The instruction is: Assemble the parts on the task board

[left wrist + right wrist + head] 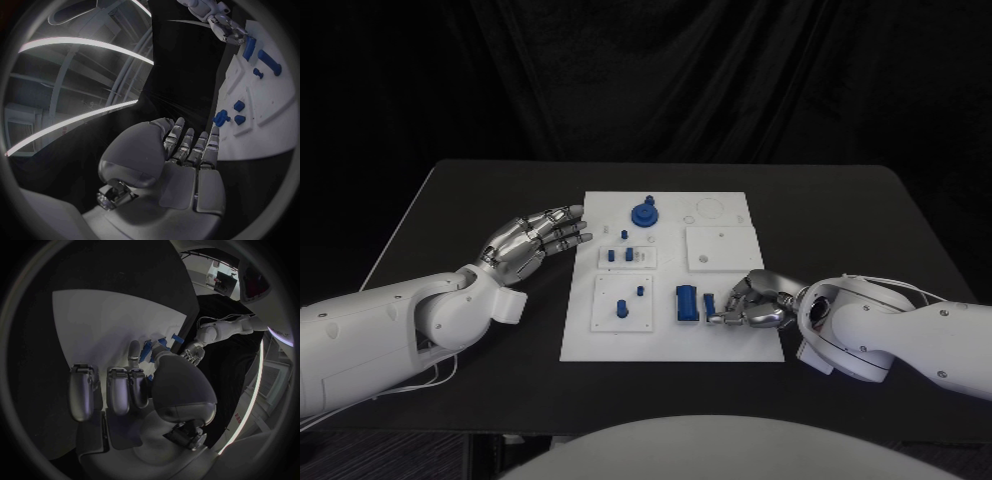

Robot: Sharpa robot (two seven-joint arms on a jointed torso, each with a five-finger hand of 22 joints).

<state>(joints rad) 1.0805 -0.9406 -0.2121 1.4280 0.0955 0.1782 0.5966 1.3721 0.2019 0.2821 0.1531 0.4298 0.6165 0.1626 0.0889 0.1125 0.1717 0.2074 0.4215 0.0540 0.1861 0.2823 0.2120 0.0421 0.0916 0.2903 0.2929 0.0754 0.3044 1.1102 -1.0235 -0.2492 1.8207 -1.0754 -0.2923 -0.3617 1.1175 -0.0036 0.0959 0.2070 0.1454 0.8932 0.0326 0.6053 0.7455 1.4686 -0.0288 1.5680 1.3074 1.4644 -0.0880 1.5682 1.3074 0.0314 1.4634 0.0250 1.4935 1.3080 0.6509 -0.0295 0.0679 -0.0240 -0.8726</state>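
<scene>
Right hand (751, 301) curls over the near right part of the flat white task board (733, 342), fingertips at a small blue peg (710, 304); its grip is hidden. Farther off, left hand (538, 238) hovers spread beside the board's left edge.

Right hand (750, 303): fingertips hide whether they touch the small blue part (710, 305) | Pegs (627, 253) on task board (668, 345): too small to tell shapes | Left arm (372, 335): cut off at picture edge
</scene>
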